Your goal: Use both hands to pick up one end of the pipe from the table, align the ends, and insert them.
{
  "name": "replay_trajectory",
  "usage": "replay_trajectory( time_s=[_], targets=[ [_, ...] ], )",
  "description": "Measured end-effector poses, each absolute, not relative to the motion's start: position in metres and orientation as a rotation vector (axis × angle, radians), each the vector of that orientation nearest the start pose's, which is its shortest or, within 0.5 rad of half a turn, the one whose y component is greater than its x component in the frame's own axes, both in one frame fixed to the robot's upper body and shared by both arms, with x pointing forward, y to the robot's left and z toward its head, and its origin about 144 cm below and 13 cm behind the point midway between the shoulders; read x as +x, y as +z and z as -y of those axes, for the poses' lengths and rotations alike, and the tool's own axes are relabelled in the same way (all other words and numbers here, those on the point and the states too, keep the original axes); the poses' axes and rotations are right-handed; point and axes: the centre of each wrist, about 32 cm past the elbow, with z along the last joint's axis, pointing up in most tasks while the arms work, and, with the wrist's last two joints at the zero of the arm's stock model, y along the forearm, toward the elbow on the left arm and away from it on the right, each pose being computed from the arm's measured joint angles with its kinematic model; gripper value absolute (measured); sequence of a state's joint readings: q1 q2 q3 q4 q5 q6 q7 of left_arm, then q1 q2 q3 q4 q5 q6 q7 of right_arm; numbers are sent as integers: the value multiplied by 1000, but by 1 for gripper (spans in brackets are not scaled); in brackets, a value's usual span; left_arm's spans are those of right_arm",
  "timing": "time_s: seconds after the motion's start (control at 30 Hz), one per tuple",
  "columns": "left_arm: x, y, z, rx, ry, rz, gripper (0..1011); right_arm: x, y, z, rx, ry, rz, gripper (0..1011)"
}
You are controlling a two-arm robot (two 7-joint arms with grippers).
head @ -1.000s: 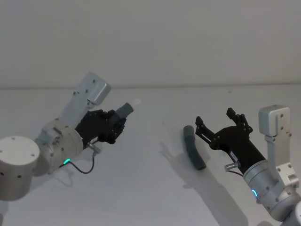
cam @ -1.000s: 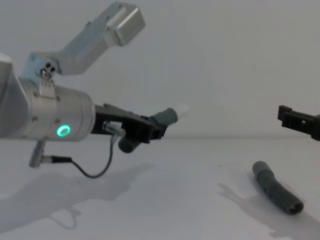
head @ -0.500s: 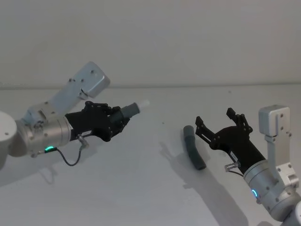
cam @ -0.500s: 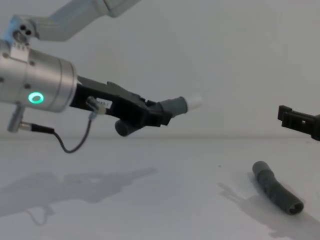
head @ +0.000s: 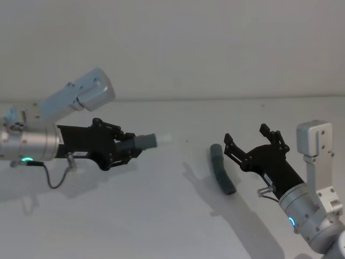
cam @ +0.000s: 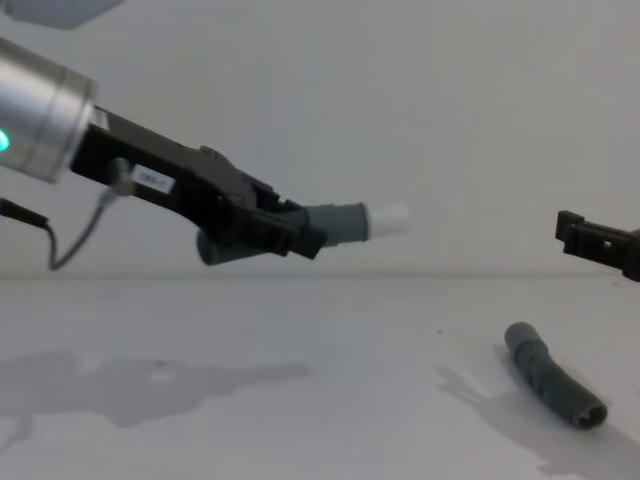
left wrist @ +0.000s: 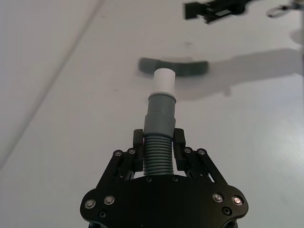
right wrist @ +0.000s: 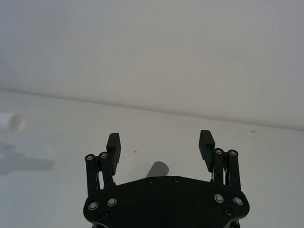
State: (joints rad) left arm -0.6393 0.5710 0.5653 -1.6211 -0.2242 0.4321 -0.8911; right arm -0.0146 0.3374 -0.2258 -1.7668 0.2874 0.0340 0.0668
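Swung level, the left hand clamps the white-tipped piece aloft. Open, the right hand hovers by the other piece.

Left: first hose piece, in left gripper, above table. Right: second hose piece, on table, just left of right gripper.

The white-tipped grey hose piece, clamped in the left gripper, pointed toward 3 o'clock, where the other piece lay flat.
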Motion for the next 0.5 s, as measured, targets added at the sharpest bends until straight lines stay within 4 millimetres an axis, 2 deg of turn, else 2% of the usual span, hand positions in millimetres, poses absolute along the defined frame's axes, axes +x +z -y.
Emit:
replay_trajectory(
  time_s=[0.17,0.5],
  targets=[
    [557,1348,-249,565,264,203,332,443,1189,237,26,-1230,75,1001],
    [557,1354,-267,611,162,179,332,443,1189,237,26,-1229,75,1000]
  ],
)
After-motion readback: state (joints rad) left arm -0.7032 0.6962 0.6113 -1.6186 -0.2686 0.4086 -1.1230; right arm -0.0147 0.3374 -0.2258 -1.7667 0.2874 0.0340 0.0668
